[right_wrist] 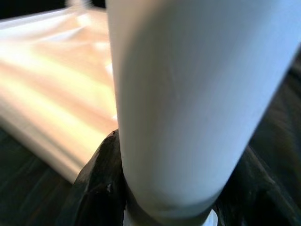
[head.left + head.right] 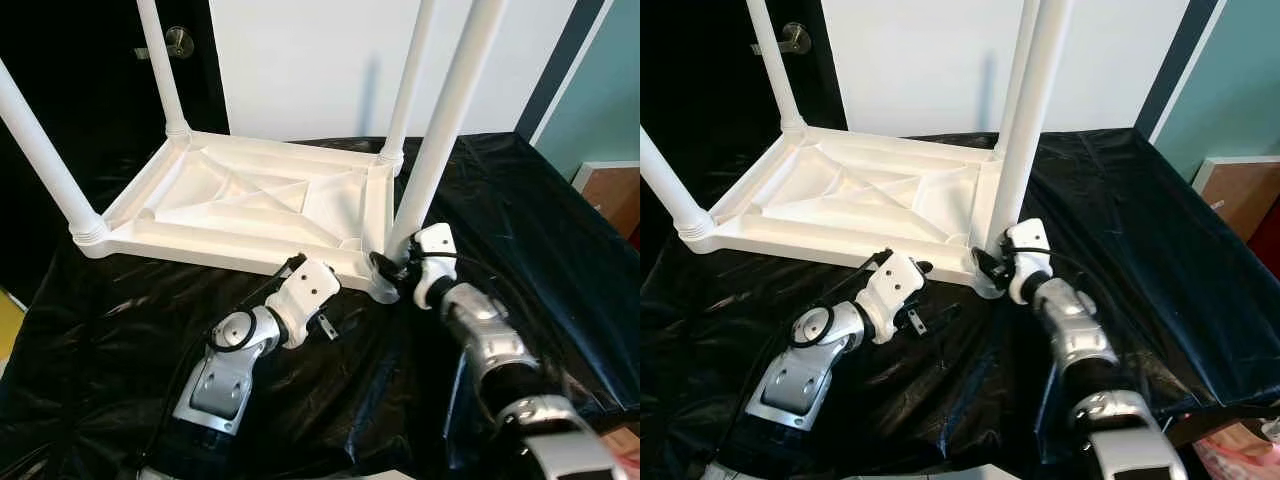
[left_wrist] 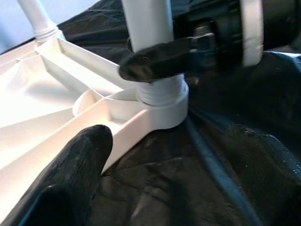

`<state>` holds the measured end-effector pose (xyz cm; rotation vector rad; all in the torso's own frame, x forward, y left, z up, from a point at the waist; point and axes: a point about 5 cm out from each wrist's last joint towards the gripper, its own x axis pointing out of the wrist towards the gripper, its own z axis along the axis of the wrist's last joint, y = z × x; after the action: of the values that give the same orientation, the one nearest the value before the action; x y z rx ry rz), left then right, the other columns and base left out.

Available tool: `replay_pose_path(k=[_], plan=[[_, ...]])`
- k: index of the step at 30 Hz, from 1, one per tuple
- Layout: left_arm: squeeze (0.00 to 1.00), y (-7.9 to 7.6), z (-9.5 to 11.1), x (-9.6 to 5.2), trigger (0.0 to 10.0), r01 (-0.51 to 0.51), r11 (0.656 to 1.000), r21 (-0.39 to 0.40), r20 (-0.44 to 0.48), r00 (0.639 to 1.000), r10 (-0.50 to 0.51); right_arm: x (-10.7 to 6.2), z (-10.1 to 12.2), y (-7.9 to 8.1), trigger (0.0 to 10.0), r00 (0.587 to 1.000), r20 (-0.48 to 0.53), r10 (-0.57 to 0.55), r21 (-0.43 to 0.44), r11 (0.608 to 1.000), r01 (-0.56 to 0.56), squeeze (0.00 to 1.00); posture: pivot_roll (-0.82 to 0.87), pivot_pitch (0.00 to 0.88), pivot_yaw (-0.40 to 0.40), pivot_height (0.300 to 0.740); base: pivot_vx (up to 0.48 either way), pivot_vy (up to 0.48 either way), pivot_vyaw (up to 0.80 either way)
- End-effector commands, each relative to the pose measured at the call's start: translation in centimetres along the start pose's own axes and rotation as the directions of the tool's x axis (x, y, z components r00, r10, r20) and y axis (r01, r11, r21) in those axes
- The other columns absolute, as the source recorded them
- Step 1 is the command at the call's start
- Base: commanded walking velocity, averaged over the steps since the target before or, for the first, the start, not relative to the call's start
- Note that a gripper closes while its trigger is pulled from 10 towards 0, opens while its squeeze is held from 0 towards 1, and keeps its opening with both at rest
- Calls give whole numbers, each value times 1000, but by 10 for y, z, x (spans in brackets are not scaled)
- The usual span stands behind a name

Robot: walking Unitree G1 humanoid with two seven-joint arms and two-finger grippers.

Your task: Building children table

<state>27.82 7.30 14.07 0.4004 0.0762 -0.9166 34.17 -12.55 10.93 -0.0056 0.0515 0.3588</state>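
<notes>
Upturned white plastic table (image 2: 250,205) on the black-draped worktop (image 2: 520,230); right claw (image 2: 388,268) clamped round the near leg (image 2: 440,140) low by its socket; left claw (image 3: 155,155) wide beside; likely light, stiff, slippery

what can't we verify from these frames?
- Tops of all four legs: cut off by the picture's edges in both eye views.
- Whether the near-right leg is fully seated in its socket: the joint shows, but not the depth inside.
- Right wrist view: blurred, too close.
</notes>
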Motion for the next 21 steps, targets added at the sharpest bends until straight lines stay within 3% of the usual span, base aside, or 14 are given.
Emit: replay_pose_path(k=[1,2,4,6,21], plan=[[0,0,2,0,10000,-67,998,-2,3,998,67,-4,-18,7,10000,993,-85,-87,28,996,90,0,41,0,-63,740,0,0,0],[0,0,2,0,10000,-67,998,-2,3,998,67,-4,-18,7,10000,993,-85,-87,28,996,90,0,41,0,-63,740,0,0,0],[0,0,1,1,10000,-63,998,-4,-1,998,63,-2,-19,23,10000,973,-78,-217,51,974,221,0,32,0,-59,740,0,0,0],[0,-1,1,2,10000,-62,998,-5,-2,998,62,-2,-20,33,10000,966,-86,-245,72,965,252,0,34,0,-61,740,0,0,0],[0,5,3,2,10000,-73,997,-6,0,997,73,-6,-10,44,10000,966,-56,-251,52,966,254,0,22,4,-47,740,0,0,0]])
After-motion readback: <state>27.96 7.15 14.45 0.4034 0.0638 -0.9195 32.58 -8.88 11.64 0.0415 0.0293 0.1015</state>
